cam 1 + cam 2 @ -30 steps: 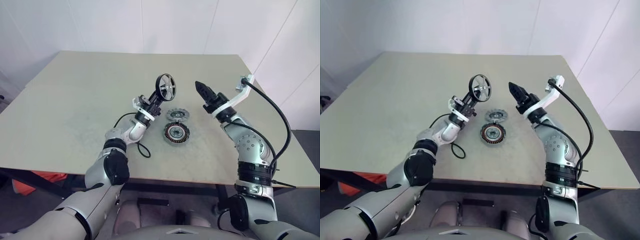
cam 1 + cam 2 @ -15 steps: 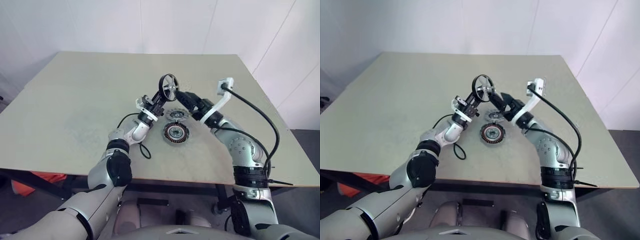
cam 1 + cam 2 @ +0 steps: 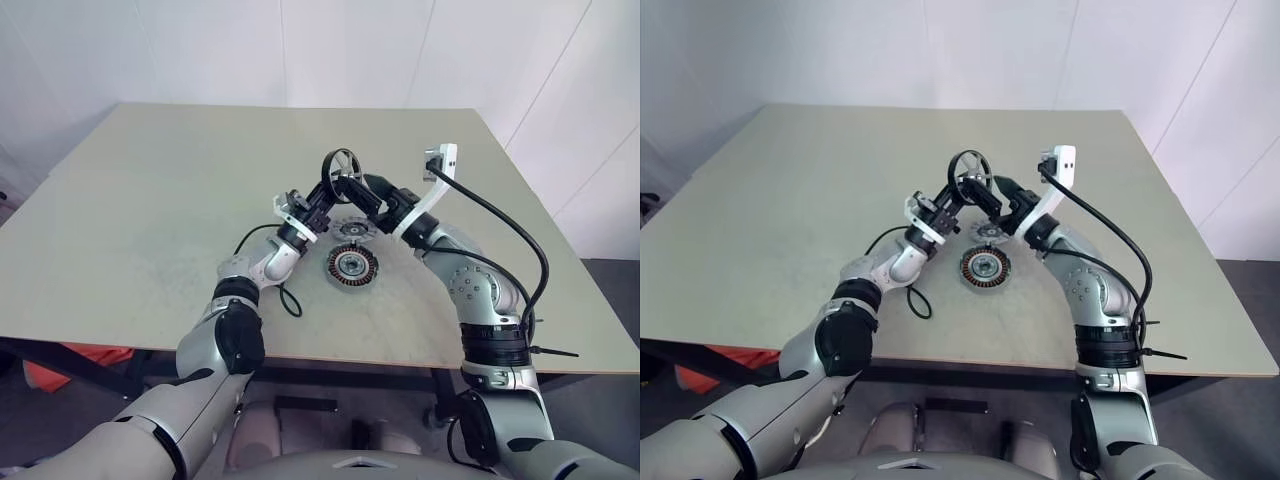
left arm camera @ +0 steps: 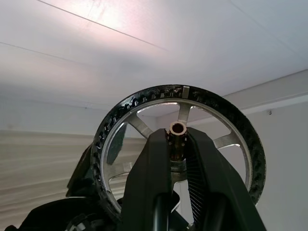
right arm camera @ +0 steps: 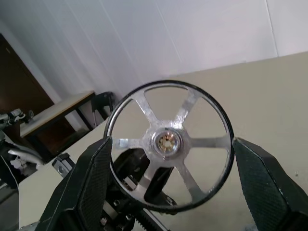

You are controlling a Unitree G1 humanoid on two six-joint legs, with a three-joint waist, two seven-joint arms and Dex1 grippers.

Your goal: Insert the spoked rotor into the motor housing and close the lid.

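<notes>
The left gripper [image 4: 178, 159] pinches the hub of the rotor [image 3: 343, 171], a dark-rimmed, silver-spoked wheel. The right gripper [image 5: 168, 159] spreads wide around its rim. Below the rotor, the ribbed grey lid [image 3: 352, 229] and copper-wound housing [image 3: 352, 265] lie on the table [image 3: 150, 200].

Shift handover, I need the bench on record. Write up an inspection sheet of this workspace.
Surface: pale green table, faint scuffs, otherwise bare.
Job's things: spoked rotor held upright in the air; motor housing flat on the table; lid flat just behind it.
Clutter: nothing seen.
Grippers: left gripper shut on the rotor's central hub; right gripper open, a finger on each side of the rotor's rim, contact cannot be told.
Cables: black cable looping off the left forearm onto the table; black cable arcing from the right wrist.
Surroundings: white walls; orange object beneath the table.
</notes>
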